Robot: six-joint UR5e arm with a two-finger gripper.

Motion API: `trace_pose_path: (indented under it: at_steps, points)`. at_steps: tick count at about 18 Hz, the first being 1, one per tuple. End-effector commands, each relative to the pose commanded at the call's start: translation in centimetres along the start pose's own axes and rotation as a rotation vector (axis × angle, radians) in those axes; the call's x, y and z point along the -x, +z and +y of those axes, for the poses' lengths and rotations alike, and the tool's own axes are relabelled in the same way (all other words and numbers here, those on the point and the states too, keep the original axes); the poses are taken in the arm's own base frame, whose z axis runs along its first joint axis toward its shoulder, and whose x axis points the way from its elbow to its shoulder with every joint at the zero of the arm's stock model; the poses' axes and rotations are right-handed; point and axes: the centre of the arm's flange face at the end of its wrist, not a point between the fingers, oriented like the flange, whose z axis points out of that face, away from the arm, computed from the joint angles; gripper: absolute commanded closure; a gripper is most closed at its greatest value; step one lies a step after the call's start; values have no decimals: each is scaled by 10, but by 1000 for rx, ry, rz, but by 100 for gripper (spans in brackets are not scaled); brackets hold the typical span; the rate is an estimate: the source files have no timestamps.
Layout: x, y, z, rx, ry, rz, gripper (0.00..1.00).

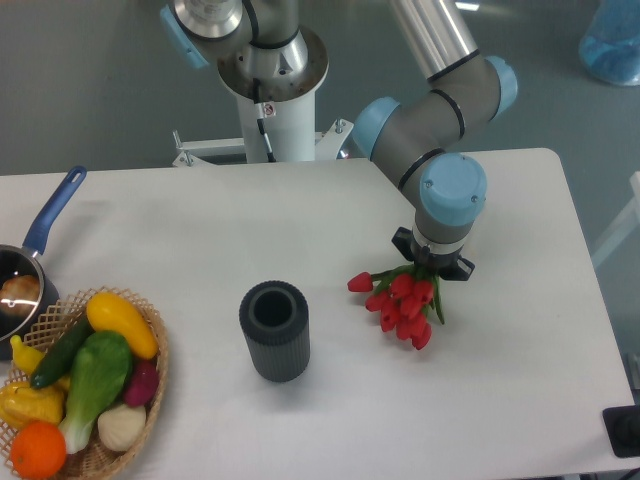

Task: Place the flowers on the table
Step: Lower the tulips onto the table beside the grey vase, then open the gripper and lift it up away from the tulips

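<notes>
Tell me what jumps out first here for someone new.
The red flowers hang from the gripper over the right half of the white table. A dark ribbed cylinder stands mid-table, left of them. At the bottom-left edge sits a basket of colourful vegetables.

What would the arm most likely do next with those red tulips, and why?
Probably lower a little more and then let go. The gripper holds the flowers by the stems, blooms hanging close over a bare part of the table, well clear of the dark cup. Whether they already touch the top is hard to tell.
</notes>
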Motion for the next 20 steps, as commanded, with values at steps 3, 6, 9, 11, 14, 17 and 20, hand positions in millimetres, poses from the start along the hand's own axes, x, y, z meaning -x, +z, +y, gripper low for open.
trace_pose_path:
  at_steps: [3, 6, 9, 11, 14, 17, 20]
  points:
    - [0, 0, 0, -1, 6, 1, 70]
    - [2, -2, -1, -5, 8, -5, 51]
    - [7, -5, 3, -8, -3, -11, 30]
    - [17, -11, 12, -22, -26, -47, 0]
    - [27, -22, 21, -39, -56, -87, 0]
    - [29, -46, 29, -57, -89, -126, 0]
    - [39, -80, 30, -104, -164, -202, 0]
